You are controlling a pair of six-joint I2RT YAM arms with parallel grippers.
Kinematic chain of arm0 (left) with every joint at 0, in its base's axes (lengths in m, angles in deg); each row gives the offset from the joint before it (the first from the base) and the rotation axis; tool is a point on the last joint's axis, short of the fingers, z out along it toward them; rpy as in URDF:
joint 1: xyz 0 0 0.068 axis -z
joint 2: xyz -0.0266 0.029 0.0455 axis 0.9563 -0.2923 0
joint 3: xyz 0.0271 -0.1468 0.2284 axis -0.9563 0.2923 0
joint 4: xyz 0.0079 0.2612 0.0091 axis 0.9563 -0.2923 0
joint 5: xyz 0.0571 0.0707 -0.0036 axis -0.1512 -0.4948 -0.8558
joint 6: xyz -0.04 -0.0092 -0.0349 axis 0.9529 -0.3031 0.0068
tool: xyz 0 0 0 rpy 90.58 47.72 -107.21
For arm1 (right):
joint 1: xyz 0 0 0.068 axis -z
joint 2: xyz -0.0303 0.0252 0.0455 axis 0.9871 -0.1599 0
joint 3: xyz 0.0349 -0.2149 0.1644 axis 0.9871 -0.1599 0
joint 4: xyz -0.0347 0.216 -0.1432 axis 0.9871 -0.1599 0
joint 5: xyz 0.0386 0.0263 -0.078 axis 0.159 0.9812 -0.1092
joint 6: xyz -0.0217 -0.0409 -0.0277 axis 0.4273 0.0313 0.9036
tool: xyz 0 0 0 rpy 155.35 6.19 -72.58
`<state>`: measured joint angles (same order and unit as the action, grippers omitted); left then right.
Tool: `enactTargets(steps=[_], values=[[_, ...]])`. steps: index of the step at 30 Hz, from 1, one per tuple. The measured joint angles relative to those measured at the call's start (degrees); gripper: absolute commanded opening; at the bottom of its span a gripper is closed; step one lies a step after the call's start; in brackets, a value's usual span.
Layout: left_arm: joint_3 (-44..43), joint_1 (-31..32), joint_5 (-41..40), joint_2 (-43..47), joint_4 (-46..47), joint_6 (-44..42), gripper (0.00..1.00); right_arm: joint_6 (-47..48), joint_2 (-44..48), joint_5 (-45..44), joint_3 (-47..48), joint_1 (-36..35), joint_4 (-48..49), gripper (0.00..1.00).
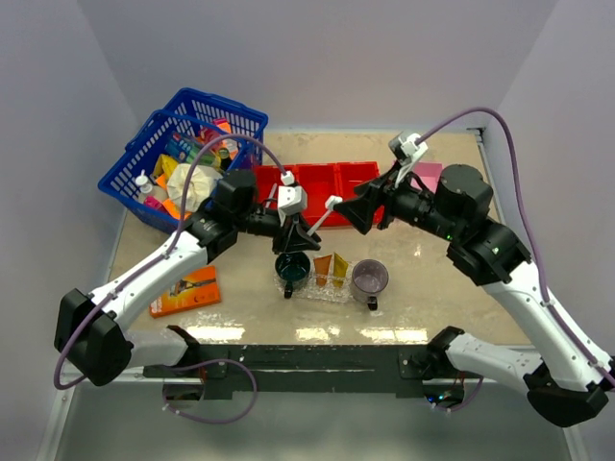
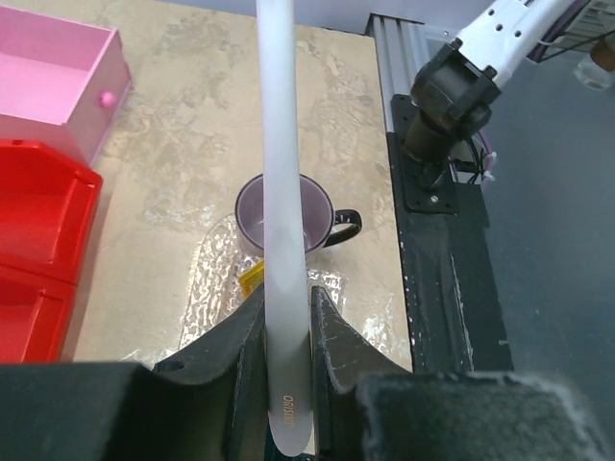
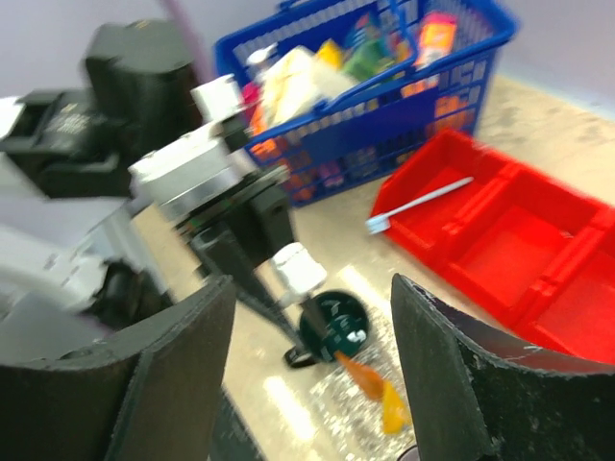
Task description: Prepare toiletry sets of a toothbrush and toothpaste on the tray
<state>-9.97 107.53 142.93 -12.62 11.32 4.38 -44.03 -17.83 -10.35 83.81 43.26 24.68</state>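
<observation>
The tray (image 1: 332, 288) lies on the worktop (image 1: 432, 279) in front of the arms, with a dark green mug (image 1: 291, 271) and a purple mug (image 1: 369, 279) standing on its two ends. On the tray the orange tube (image 1: 322, 269) and the yellow-orange tube (image 1: 340, 270) sit side by side, the orange one nearer the green mug.

Above the tray, the left hand (image 1: 293, 238) is clamped on the handle of a white toothbrush (image 1: 317, 216). The left wrist view shows the handle pinched between both fingers (image 2: 248, 331). The brush slants away from this hand toward the right hand (image 1: 361, 206), and its far end is just beside that hand. The right hand is spread wide, and its fingers (image 3: 183, 384) stand well apart in its own wrist view.

A second toothbrush (image 3: 418, 205) lies in the red bin (image 1: 332, 178), at the end nearer the blue basket (image 1: 183, 154). The basket is packed with mixed items and stands at the far left corner. A pink box (image 1: 426, 175) sits at the bin's other end. An orange pack (image 1: 187, 291) lies flat near the left arm.
</observation>
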Motion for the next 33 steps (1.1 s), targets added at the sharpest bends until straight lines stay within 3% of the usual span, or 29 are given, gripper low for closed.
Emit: enactTargets(steps=[7, 20, 33], values=[[0.0, 0.0, 2.0, 0.0, -1.7, -1.4, 0.00, 2.1, -3.0, 9.4, 2.7, 0.0, -5.2, 0.60], [0.0, 0.4, 2.7, 0.0, -2.3, -1.5, 0.00, 3.2, -4.3, 12.3, 0.9, 0.0, -2.9, 0.47], [0.0, 0.7, 3.2, 0.0, -2.4, -1.9, 0.00, 3.7, -4.3, 12.7, -0.2, 0.1, -0.6, 0.13]])
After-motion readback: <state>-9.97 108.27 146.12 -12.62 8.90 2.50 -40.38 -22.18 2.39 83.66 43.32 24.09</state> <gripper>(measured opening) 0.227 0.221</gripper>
